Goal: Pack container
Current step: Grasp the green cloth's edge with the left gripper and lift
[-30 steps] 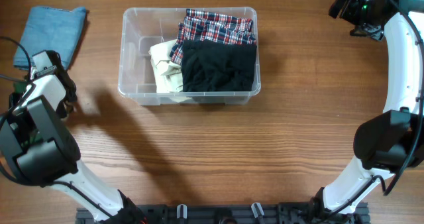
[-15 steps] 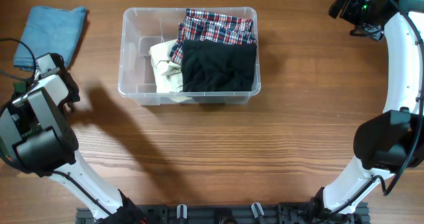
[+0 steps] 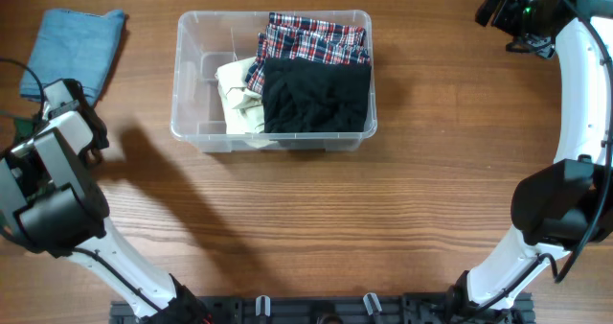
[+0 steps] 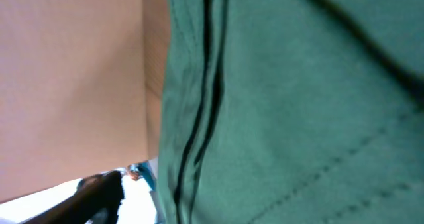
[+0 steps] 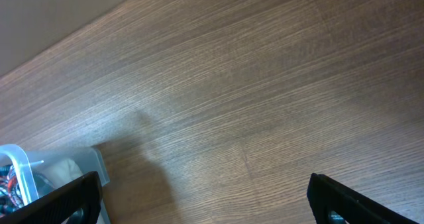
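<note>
Left arm (image 3: 129,266): white curved shells, bulky black joint housings, thin black cable (image 3: 29,75) at the wrist. Right arm (image 3: 580,84): same white shells and black housings; small green light (image 3: 525,8) lit near the wrist. Right gripper (image 5: 205,178): flat black fingers (image 5: 66,201). Both arms mounted on a black base rail (image 3: 316,310).

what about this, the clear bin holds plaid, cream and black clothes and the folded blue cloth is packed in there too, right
No. The overhead view shows the folded blue cloth lying on the table outside the clear bin, not packed in it. The bin does hold the plaid garment, cream garment and black garment.
</note>
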You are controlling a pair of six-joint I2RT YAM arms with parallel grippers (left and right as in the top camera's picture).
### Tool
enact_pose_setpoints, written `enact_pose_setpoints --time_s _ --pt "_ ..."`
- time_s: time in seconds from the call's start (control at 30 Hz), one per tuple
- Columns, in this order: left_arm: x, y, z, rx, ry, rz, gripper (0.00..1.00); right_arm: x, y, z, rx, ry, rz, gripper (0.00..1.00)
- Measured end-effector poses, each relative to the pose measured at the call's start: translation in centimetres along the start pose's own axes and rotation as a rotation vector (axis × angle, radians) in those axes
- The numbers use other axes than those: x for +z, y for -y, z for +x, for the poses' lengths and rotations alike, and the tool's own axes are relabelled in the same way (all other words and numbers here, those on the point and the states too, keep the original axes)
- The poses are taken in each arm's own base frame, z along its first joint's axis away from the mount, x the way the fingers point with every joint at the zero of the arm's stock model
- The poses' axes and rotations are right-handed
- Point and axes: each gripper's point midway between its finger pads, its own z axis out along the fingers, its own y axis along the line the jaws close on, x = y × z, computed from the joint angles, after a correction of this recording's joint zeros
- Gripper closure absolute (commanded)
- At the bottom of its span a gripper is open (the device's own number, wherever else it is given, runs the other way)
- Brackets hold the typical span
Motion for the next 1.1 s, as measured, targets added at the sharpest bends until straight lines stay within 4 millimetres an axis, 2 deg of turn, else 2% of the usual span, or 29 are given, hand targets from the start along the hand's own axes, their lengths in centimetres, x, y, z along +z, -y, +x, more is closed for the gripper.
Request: enact_pose_setpoints --time_s 0.07,0.13,0.23,0.43,0.8,1.0,1.1 --pt "0.4 0.1 -0.3 -0.021 0.011 0.021 0.52 0.0 0.0 0.0 0.000 0.000 0.000 0.00" --pt "0.7 0.4 -0.5 -0.040 0.022 0.041 0.66 0.0 0.0 0.0 0.000 0.000 0.000 0.00" --pt "1.0 1.0 -0.7 -0.046 0.030 0.068 0.81 0.0 0.0 0.0 0.000 0.000 0.000 0.00" --pt "1.0 1.2 -1.1 -0.054 0.046 0.083 0.96 0.0 0.0 0.0 0.000 0.000 0.000 0.00" --pt "0.5 1.3 -1.7 -0.060 0.065 0.071 0.96 0.0 0.0 0.0 0.000 0.000 0.000 0.00" --pt "-2.8 1.7 -3.8 -0.069 0.146 0.028 0.96 0.0 0.0 0.0 0.000 0.000 0.000 0.00" --pt "-5.5 1.0 -5.0 -0.114 0.211 0.028 0.96 0.0 0.0 0.0 0.000 0.000 0.000 0.00"
